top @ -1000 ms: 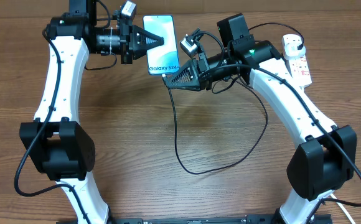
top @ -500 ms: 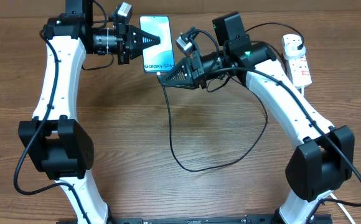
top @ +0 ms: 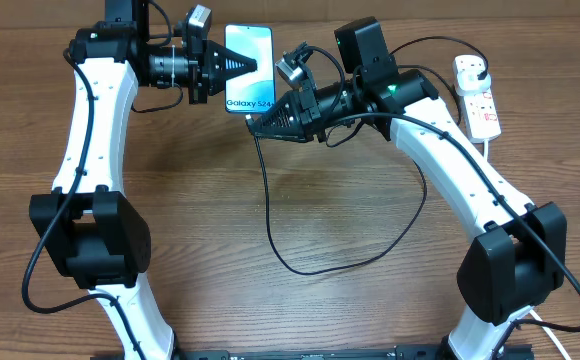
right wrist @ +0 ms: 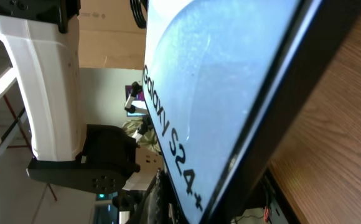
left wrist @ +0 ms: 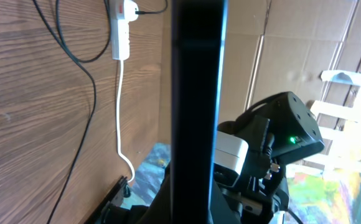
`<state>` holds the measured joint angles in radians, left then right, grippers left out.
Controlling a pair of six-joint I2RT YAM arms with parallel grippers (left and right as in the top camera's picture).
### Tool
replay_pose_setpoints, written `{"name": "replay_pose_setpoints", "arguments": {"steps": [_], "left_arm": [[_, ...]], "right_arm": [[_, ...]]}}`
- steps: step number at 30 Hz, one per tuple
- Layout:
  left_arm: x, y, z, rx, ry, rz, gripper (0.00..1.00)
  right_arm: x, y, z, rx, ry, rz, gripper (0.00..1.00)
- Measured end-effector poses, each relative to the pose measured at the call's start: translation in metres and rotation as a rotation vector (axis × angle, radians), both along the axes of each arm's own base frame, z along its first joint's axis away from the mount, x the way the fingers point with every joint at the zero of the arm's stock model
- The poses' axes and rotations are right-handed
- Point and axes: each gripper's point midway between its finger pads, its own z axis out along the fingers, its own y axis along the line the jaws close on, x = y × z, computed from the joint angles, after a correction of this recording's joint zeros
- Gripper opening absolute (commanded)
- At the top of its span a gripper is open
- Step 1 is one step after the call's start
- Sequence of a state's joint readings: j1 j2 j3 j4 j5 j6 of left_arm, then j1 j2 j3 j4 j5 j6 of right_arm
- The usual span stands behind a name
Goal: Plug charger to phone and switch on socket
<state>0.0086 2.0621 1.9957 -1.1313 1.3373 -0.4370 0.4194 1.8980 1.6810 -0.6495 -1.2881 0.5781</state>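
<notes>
Wooden table [top: 200, 200]: left pincer [top: 253, 66] clenched on phone [top: 255, 45]; right pincer [top: 252, 124] grasping charger [top: 264, 200] tip at phone's bottom edge.

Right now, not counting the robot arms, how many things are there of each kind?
phone: 1
charger cable: 1
power strip: 1
Total: 3
</notes>
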Motion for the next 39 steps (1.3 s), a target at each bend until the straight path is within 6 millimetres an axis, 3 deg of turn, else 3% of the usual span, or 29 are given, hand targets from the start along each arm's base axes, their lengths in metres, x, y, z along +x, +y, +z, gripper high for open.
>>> {"name": "replay_pose_setpoints", "arguments": {"steps": [10,15,19,23,28,33,39], "left_arm": [[0.008,0.002,-0.005,0.039,-0.028,0.022,0.04],[0.019,0.007,-0.015,0.113,-0.032,0.071,0.04],[0.029,0.027,-0.027,0.186,0.004,0.147,0.04],[0.036,0.062,-0.037,0.236,0.049,0.234,0.04],[0.032,0.097,-0.055,0.325,0.129,0.311,0.04],[0.028,0.110,-0.073,0.443,0.161,0.342,0.04],[0.028,0.115,-0.080,0.492,0.162,0.352,0.04]], "right_arm": [[0.007,0.001,-0.006,-0.032,-0.023,-0.036,0.04],[0.014,0.000,-0.018,-0.101,-0.026,-0.091,0.04],[0.020,-0.008,-0.040,-0.221,0.005,-0.161,0.04],[0.025,-0.021,-0.067,-0.369,0.019,-0.238,0.04],[0.030,-0.051,-0.104,-0.618,0.031,-0.345,0.04],[0.040,-0.083,-0.138,-0.820,0.011,-0.460,0.04],[0.034,-0.112,-0.199,-0.986,0.080,-0.559,0.04]]}}
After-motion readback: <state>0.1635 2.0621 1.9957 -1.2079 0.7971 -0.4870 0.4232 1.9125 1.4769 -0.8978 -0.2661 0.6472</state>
